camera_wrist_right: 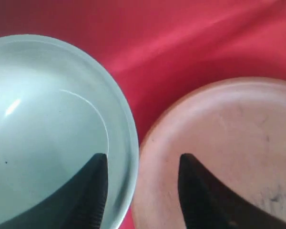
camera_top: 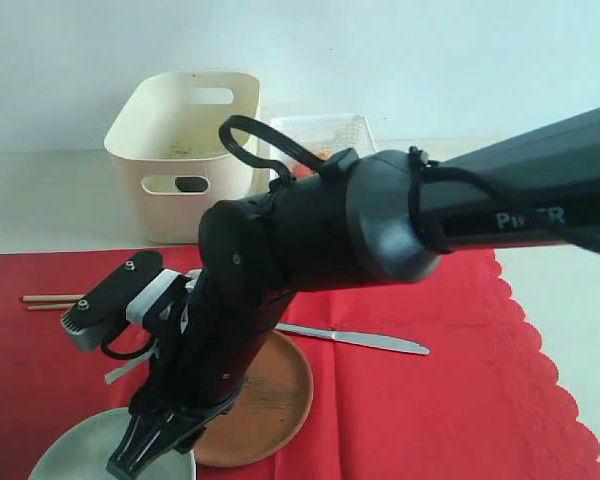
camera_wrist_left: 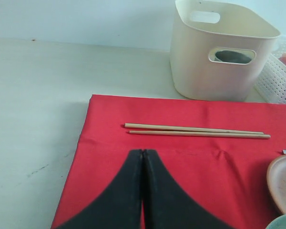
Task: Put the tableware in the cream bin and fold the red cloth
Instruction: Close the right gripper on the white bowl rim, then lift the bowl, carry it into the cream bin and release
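Toward the left edge of the bench (camera_wrist_left: 33, 95), the left gripper (camera_wrist_left: 142, 155) hangs over the red cloth (camera_wrist_left: 190, 157) with its two fingers pressed together on nothing. It is just short of the pair of wooden chopsticks (camera_wrist_left: 195, 131), which lie side by side on the cloth.

Further along, by the edge nearest the exterior camera, the right gripper (camera_wrist_right: 143, 191) is spread astride the rim of the pale green bowl (camera_wrist_right: 47, 119). One finger is inside the bowl and the other is over the round brown plate (camera_wrist_right: 229, 143) just beside it.

The likeliest trouble is here. A pinch on one smooth wall may let the bowl tip or slide out on the lift. The outer finger could also land on the plate's rim rather than in the narrow strip of cloth between the two, dragging the plate and wrinkling the cloth.

Because this arm reaches across the middle, a move by the left arm toward the chopsticks risks a knock.

Right of the plate the silver knife (camera_top: 365, 340) lies flat on the cloth. At the far edge stands the cream bin (camera_top: 180, 150), where a tilted bowl might strike the tall wall going in.
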Available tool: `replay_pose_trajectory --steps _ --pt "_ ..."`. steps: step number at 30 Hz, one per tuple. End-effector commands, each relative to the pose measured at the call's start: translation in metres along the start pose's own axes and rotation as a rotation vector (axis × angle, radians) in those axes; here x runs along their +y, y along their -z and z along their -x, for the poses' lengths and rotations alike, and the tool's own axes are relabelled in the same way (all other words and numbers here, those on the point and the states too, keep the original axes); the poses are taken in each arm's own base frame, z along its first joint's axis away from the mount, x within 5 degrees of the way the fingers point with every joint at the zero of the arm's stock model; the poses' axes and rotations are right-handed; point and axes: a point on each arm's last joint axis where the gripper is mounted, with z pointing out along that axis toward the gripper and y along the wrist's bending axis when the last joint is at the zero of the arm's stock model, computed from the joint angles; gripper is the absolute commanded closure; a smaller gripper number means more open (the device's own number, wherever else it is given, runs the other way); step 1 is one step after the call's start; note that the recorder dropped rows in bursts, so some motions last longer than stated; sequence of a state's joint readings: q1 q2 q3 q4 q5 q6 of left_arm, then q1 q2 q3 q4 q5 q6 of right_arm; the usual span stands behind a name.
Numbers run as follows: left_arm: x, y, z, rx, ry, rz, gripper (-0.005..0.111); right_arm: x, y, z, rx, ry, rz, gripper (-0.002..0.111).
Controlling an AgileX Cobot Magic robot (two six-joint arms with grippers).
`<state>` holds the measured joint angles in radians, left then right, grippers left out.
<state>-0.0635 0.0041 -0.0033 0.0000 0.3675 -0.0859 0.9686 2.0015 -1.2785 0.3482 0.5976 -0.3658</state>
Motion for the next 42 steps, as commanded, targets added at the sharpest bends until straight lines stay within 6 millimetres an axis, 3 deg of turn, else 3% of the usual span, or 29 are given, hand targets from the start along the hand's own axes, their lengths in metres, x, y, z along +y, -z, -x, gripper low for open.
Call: replay_pose_trajectory --steps 1,6,12,20,23,27,32,42 --pt "-0.001 0.0 0.0 -0.01 0.008 -0.011 0.107 0.0 -0.006 0.001 -0.007 -0.015 0.004 0.062" --pt "-0.001 0.0 0.0 -0.01 0.008 -0.011 0.107 0.0 -0.008 0.002 -0.019 -0.02 0.0 0.065" --pt "-0.001 0.0 0.0 -0.01 0.008 -0.011 0.107 -0.001 -0.009 0.002 -0.019 -0.02 0.0 0.086" --pt "-0.001 0.0 0.0 -0.01 0.008 -0.011 0.107 -0.001 -0.009 0.002 -0.016 -0.02 0.001 0.091" --pt "-0.001 0.0 0.0 -0.01 0.008 -0.011 0.107 -0.001 -0.009 0.002 -0.017 -0.008 0.0 0.106" --pt "-0.001 0.0 0.0 -0.01 0.008 -0.011 0.107 0.0 -0.004 0.004 -0.031 0.019 -0.002 0.108" --pt "-0.001 0.0 0.0 -0.01 0.008 -0.011 0.107 0.005 0.027 0.013 -0.113 0.062 -0.012 0.108" --pt "-0.001 0.0 0.0 -0.01 0.008 -0.011 0.107 0.01 0.131 0.048 -0.406 0.141 -0.081 0.108"
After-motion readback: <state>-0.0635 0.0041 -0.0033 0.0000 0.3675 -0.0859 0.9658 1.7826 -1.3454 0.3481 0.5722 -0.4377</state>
